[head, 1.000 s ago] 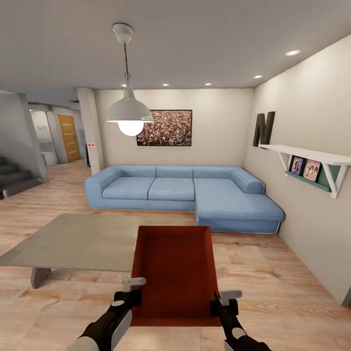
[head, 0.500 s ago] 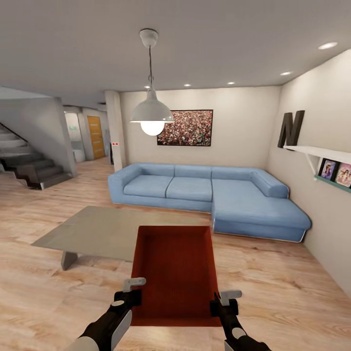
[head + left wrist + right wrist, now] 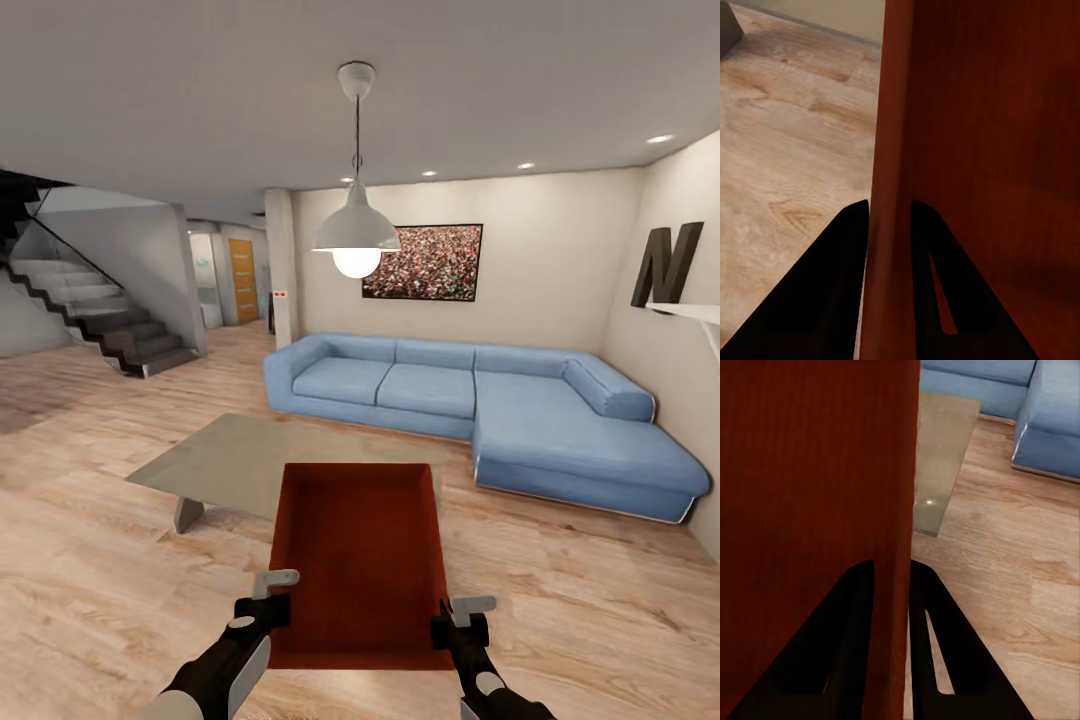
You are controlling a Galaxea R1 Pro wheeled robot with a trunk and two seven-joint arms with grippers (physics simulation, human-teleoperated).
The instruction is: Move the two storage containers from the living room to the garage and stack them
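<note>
Container (image 3: 360, 560) stays pinched by left gripper (image 3: 268, 600) and right gripper (image 3: 452, 622); view has swung left of the sofa (image 3: 480, 410), meaning transport has begun.

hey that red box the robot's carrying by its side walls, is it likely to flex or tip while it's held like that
Probably stiff: the storage container shows no visible bowing where fingers pinch its thin wall. Likely light, being open-topped and empty. With the left gripper and right gripper on opposite walls, tipping seems unlikely.

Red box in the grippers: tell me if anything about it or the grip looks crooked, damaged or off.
Nothing stands out. The red box sits level and square in front of the robot, the left gripper pinching its left wall and the right gripper its right wall. The box looks empty and undamaged, above the wood floor.
</note>
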